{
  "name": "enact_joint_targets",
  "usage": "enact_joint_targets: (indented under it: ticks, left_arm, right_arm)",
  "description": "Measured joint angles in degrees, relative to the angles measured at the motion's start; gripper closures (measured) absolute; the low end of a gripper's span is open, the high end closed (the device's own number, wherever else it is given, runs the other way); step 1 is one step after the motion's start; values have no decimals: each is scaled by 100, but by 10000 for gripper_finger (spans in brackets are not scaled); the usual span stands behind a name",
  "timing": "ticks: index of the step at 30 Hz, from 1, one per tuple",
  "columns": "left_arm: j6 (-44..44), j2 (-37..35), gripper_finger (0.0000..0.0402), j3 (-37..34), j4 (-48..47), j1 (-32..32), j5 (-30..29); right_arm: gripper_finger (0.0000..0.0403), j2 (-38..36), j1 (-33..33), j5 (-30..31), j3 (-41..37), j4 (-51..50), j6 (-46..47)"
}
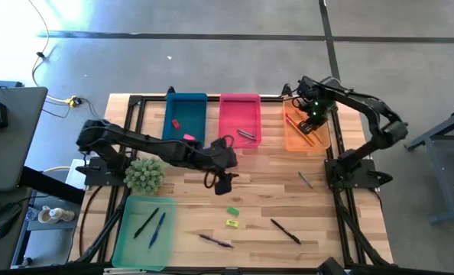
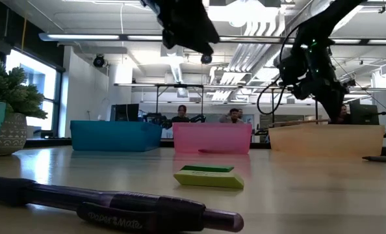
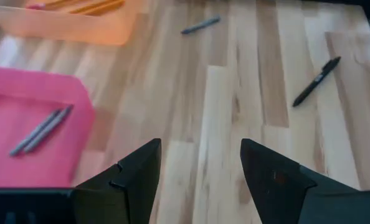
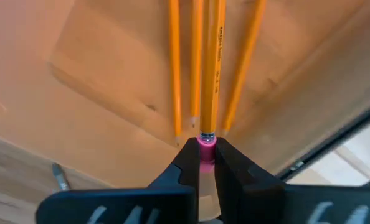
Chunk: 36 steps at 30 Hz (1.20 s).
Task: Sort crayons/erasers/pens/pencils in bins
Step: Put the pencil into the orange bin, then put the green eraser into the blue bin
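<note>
Pencil (image 4: 211, 68) in hand is a light, stiff wooden stick with a slick painted shaft, so I judge the rubbery pink end the surest place to grip, and that is where the right pincer (image 4: 205, 163) is clenched on it, above the translucent orange bin (image 1: 294, 142) at the far right of the bench (image 1: 273, 202). Its long axis runs straight out from the fingers, tip pointing away, roughly in line with the three pencils lying in the bin beneath. Held by one end, it may swing or slip if jolted. The left pincer (image 3: 200, 177) hovers released and empty over the bench just in front of the pink bin (image 3: 23, 146), which holds two grey crayons (image 3: 40, 129).
</note>
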Motion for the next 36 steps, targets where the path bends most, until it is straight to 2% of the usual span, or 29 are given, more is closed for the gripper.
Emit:
enact_joint_targets:
  ticks: [8,18,21,30,36]
  left_arm:
    - [-56,493,195,106,-327,-130,288]
    - [-155,633,195,103,-631,-244,441]
    - [-153,633,195,103,-632,-274,652]
    - [-166,850,195,108,-601,-495,1201]
    - [-214,1009,195,106,-646,-743,1233]
  right_arm:
    - [393,463,17,-68,4,-106,-100]
    - [386,789,17,-58,4,-80,-131]
    - [367,788,17,-29,4,-9,-240]
    - [270,788,17,-27,4,7,-198]
    - [256,477,21,-27,0,-57,160]
